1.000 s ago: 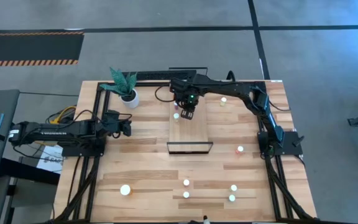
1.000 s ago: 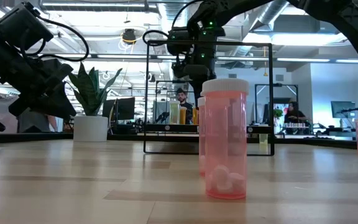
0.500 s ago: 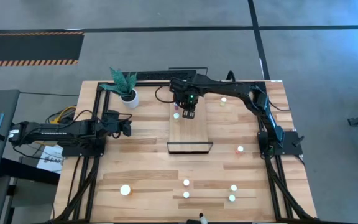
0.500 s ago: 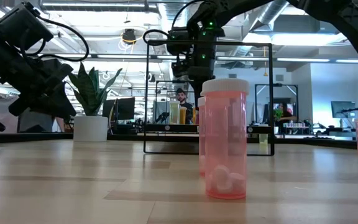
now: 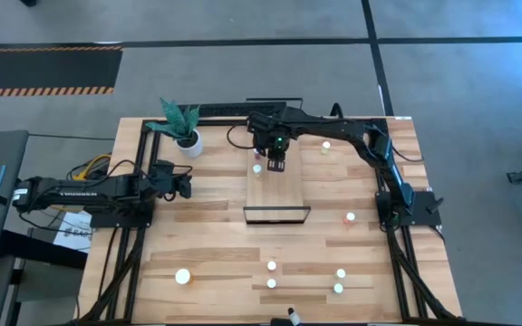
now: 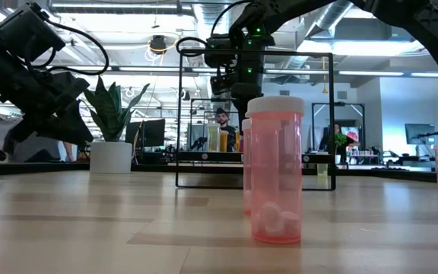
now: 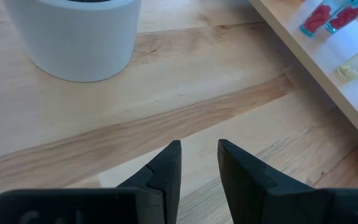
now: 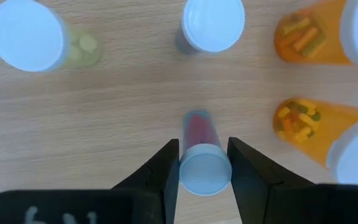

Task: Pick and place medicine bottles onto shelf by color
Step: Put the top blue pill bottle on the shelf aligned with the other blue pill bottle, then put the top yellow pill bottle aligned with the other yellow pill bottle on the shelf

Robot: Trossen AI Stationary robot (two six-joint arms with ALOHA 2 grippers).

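My right gripper (image 8: 205, 169) points down over the far end of the light-wood shelf (image 5: 277, 192), shut on a small medicine bottle with a white cap and red contents. Around it on the shelf stand a pale yellow bottle (image 8: 27, 34), a dark one (image 8: 213, 25) and two orange ones (image 8: 316, 31) (image 8: 325, 134). More bottles stand on the table near the front edge (image 5: 272, 266) (image 5: 182, 276) and at the right (image 5: 350, 217). My left gripper (image 5: 186, 186) waits partly open at the table's left, holding nothing. My right gripper has the small red-filled bottle by its white cap (image 8: 205, 163), pinched between the two fingers, one on each side. The fingers come from above, pointing down. The bottle stands upright below them with its foot (image 8: 196, 119) on the shelf board.
A white pot with a green plant (image 5: 187, 136) stands at the far left, close ahead of my left gripper (image 7: 199, 165). The shelf's black frame (image 6: 255, 114) rises at its near end. A large pink bottle (image 6: 274, 171) stands near the table's front edge.
My right gripper has stayed over the shelf's far end and has rolled a little about its own pointing line. The bottles have not moved.
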